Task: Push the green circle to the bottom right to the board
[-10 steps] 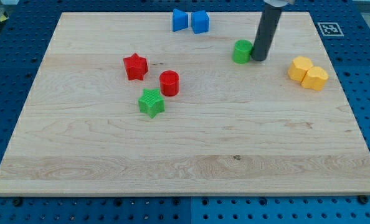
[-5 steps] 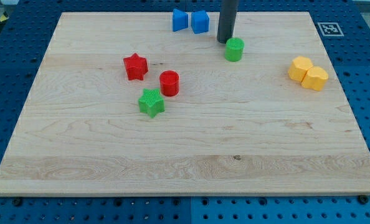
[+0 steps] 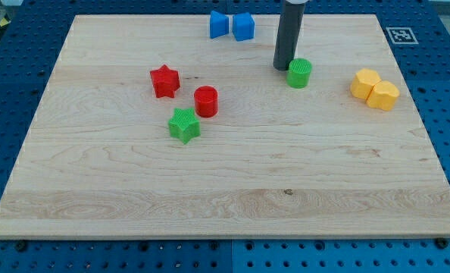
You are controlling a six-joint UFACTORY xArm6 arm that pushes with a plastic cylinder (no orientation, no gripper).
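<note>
The green circle (image 3: 300,73) is a short green cylinder on the wooden board (image 3: 225,205), in the upper right part of the view. My tip (image 3: 284,67) stands right against its upper left side, touching or nearly touching it. The dark rod rises from there out of the view's top.
Two blue blocks (image 3: 231,25) sit side by side at the board's top edge. Two yellow blocks (image 3: 375,89) touch each other at the right. A red star (image 3: 164,81), a red cylinder (image 3: 206,101) and a green star (image 3: 184,125) cluster left of centre.
My tip went from the green circle's right side round to its upper left. The circle first shifted left, then moved right and down a little with the tip behind it.
</note>
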